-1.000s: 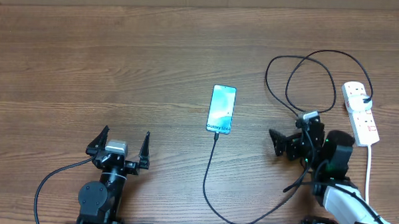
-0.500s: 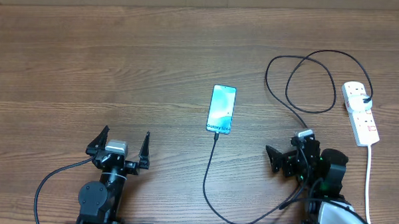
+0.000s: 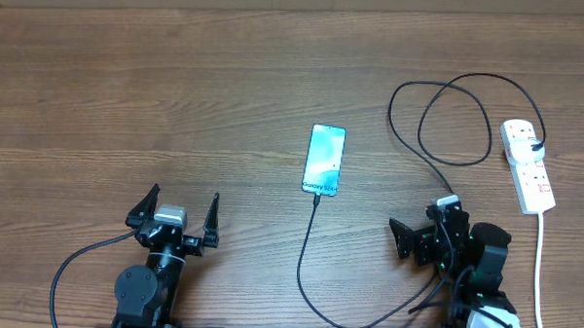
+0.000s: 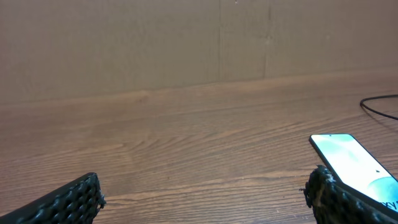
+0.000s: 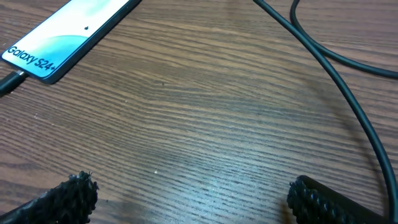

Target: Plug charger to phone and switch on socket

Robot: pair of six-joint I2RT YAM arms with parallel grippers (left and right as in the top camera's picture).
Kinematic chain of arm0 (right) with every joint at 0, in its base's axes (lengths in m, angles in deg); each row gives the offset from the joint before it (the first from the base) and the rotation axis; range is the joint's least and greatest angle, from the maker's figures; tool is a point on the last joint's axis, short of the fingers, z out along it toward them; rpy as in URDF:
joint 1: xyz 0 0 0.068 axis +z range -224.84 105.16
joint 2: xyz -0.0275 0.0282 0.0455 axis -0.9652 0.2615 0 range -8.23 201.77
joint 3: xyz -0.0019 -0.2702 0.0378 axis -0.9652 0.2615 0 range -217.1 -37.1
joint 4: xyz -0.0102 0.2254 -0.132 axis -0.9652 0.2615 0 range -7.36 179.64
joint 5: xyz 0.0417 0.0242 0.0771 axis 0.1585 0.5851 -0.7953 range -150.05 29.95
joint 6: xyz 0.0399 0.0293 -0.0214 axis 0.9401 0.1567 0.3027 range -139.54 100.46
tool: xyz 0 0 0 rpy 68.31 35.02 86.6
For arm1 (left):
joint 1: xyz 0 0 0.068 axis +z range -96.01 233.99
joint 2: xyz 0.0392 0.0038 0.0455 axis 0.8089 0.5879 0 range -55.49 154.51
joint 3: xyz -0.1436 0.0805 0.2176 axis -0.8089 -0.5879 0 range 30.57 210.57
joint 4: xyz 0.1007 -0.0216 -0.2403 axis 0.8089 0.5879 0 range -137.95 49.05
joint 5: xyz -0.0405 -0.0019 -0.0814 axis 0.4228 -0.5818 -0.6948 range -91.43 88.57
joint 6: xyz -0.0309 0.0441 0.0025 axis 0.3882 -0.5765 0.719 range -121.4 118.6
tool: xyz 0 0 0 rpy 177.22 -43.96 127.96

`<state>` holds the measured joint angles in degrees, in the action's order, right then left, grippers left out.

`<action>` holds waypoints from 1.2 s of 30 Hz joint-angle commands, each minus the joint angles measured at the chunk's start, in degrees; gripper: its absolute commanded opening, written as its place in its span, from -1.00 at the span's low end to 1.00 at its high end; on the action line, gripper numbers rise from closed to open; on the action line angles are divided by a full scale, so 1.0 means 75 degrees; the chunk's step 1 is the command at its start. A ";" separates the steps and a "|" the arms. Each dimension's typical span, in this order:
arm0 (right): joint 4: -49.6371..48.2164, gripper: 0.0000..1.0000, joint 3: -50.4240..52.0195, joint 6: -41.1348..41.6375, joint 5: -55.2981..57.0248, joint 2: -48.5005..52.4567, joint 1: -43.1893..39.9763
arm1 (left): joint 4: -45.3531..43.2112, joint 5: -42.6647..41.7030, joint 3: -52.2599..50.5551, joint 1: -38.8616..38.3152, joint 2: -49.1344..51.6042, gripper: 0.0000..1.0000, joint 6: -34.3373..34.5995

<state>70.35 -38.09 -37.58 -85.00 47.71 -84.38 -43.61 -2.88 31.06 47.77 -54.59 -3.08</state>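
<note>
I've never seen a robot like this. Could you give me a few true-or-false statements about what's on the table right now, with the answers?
1. The phone lies flat on the table, screen up. True.
2. The left claw is gripping the phone. False: it stands open and empty, apart from the phone.
3. The black cable reaches the phone's end marked "Galaxy". True.
4. The power strip lies to the left of the phone. False: it lies well to the phone's right.
5. The right claw is open and holds nothing. True.
</note>
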 commanded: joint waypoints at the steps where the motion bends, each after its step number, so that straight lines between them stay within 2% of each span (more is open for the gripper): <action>1: 0.0216 1.00 0.0076 -0.0032 0.0122 -0.0399 0.0020 | 0.0015 -0.0061 -0.0029 0.0061 -0.0087 0.99 -0.0125; 20: 0.2037 1.00 0.0076 -0.0032 0.0125 -0.2285 0.0020 | 0.0012 -0.0061 -0.0029 0.0061 -0.0058 0.99 -0.0125; 36: 0.2063 1.00 0.0076 0.0434 0.0117 -0.3200 0.0029 | 0.0012 -0.0061 -0.0029 0.0061 -0.0035 0.99 -0.0125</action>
<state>85.82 -38.09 -34.96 -84.45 24.57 -84.40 -43.61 -2.88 31.06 47.77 -54.59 -3.08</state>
